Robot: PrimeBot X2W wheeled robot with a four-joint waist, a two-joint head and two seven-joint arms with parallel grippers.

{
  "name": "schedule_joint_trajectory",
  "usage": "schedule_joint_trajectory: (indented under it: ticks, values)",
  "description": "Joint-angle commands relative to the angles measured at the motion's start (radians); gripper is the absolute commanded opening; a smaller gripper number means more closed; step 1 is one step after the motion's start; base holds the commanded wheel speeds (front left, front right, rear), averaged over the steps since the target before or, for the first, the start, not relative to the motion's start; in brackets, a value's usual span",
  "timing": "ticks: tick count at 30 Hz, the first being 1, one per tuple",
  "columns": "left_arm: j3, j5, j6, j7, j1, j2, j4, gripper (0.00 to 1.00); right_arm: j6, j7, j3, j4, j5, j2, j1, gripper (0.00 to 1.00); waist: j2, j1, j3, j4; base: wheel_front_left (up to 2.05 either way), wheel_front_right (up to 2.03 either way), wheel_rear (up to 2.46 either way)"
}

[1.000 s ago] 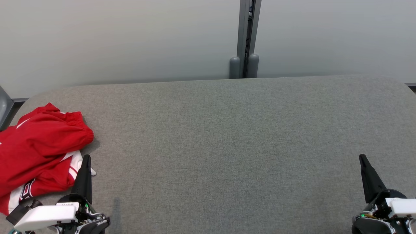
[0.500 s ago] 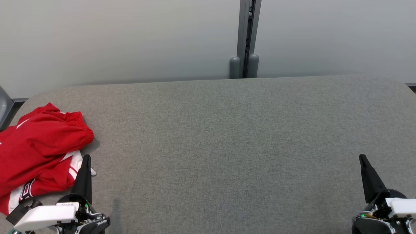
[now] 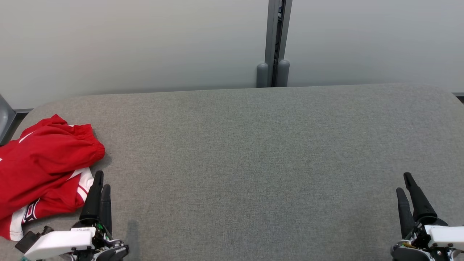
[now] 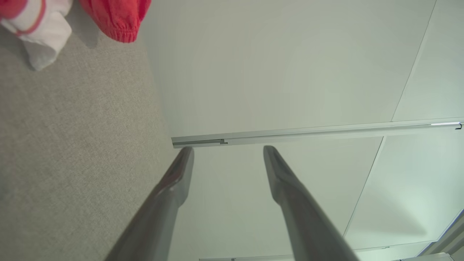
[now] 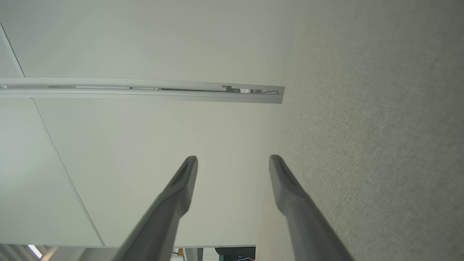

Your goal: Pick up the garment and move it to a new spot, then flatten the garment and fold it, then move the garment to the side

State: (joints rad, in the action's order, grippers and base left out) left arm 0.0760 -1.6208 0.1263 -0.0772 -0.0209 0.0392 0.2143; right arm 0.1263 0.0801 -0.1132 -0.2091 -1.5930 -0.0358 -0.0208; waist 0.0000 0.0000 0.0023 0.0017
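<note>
The garment (image 3: 40,170) is a crumpled red piece with white trim, lying at the left end of the grey padded table (image 3: 253,152). Its red elastic hem and a white corner also show as the garment (image 4: 119,18) at the top left of the left wrist view. My left gripper (image 3: 102,180) stands open at the lower left, just right of the garment's white edge, with nothing between its fingers. In its own wrist view the left gripper (image 4: 228,148) shows two parted fingers. My right gripper (image 3: 403,183) stands open at the lower right, empty; the right gripper (image 5: 233,157) shows spread fingers too.
A pale wall rises behind the table, with a grey vertical post (image 3: 273,43) at its middle. The table's rounded far corners show at left and right. A grey object's edge (image 3: 4,119) stands beyond the table's left end.
Both grippers have opened: each showed a single shut dark point before, and now two parted fingers. The garment lies as it did.
</note>
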Motion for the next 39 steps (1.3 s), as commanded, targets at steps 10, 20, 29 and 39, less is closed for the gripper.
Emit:
schedule_joint_trajectory:
  ticks: [10, 20, 29, 39]
  values:
    - [-0.034, 0.159, 0.004, 0.071, -0.086, 0.036, -0.035, 1.0, 0.004, -0.063, 0.03, 0.043, 0.203, -0.05, -0.066, 1.0, 0.0, 0.0, 0.0, 0.002, 0.0, 0.0, 0.0]
    - [-0.026, 0.399, 0.004, 0.106, -0.1, 0.033, -0.103, 1.0, 0.004, -0.1, 0.037, 0.111, 0.433, -0.056, -0.074, 1.0, 0.0, 0.0, 0.002, 0.003, 0.0, 0.0, 0.0]
    - [-0.053, 0.657, 0.004, 0.142, -0.102, 0.039, -0.134, 1.0, 0.004, -0.138, 0.052, 0.134, 0.664, -0.079, -0.076, 1.0, 0.0, 0.0, 0.001, 0.004, 0.0, 0.0, 0.0]
    - [-0.071, 0.843, 0.004, 0.175, -0.088, 0.049, -0.121, 1.0, 0.005, -0.171, 0.076, 0.108, 0.844, -0.095, -0.077, 1.0, 0.0, 0.0, -0.004, 0.0, 0.0, 0.0, 0.0]
